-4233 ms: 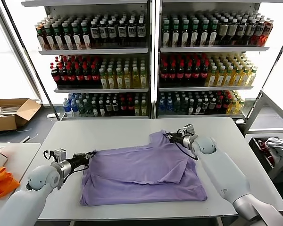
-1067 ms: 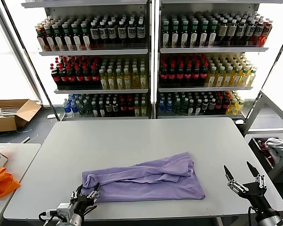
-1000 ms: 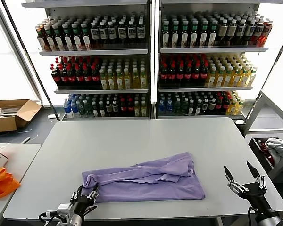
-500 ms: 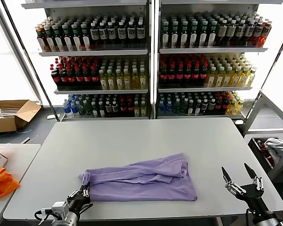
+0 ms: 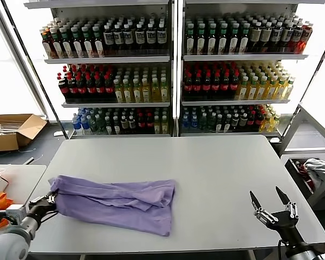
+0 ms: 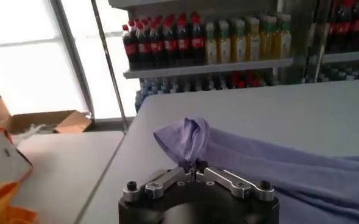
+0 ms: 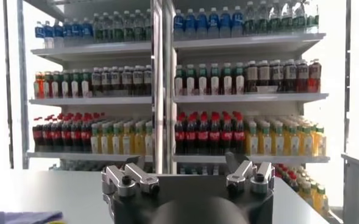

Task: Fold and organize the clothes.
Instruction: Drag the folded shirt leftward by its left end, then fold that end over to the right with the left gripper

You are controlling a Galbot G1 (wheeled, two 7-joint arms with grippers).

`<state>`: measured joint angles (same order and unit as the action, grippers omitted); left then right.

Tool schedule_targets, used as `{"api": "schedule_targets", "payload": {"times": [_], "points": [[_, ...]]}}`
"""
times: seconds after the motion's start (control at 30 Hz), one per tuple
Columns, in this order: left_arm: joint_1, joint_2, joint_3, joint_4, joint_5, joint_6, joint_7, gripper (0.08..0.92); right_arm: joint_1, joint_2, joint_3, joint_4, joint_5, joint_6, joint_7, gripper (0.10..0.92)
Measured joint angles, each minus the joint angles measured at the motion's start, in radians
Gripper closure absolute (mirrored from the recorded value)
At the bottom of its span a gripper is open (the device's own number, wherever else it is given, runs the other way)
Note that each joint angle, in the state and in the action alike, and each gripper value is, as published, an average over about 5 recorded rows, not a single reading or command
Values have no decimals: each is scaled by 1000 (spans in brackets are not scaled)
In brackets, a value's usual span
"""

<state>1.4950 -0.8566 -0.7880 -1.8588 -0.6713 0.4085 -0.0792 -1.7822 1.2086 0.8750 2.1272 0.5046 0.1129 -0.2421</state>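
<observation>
While the left claw (image 5: 49, 201) pinches its corner, the T-shirt (image 5: 119, 203) trails rightward.

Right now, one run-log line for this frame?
left gripper: shut on T-shirt corner, table's left edge | right gripper: open, idle near right | T-shirt: folded, on table

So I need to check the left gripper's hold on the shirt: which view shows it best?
The left wrist view: the left gripper is shut on a bunched corner of the shirt. The head view shows it small at the table's edge; the right wrist view shows only a shirt sliver.
</observation>
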Motion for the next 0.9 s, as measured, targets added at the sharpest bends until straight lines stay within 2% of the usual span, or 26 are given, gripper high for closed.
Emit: {"api": "schedule_targets", "payload": {"times": [0.17, 0.37, 0.63, 0.9], "points": [[-1, 85, -79, 41, -22, -9, 51, 907, -6, 3, 1, 2, 0, 2, 1, 203], [3, 122, -98, -30, -38, 2, 73, 907, -11, -3, 5, 11, -3, -2, 0, 203], [-31, 126, -4, -185, -47, 41, 77, 907, -8, 4, -1, 15, -16, -10, -1, 203], [-100, 80, 168, -255, -21, 58, 83, 907, -9, 15, -3, 17, -26, -15, -2, 203]]}}
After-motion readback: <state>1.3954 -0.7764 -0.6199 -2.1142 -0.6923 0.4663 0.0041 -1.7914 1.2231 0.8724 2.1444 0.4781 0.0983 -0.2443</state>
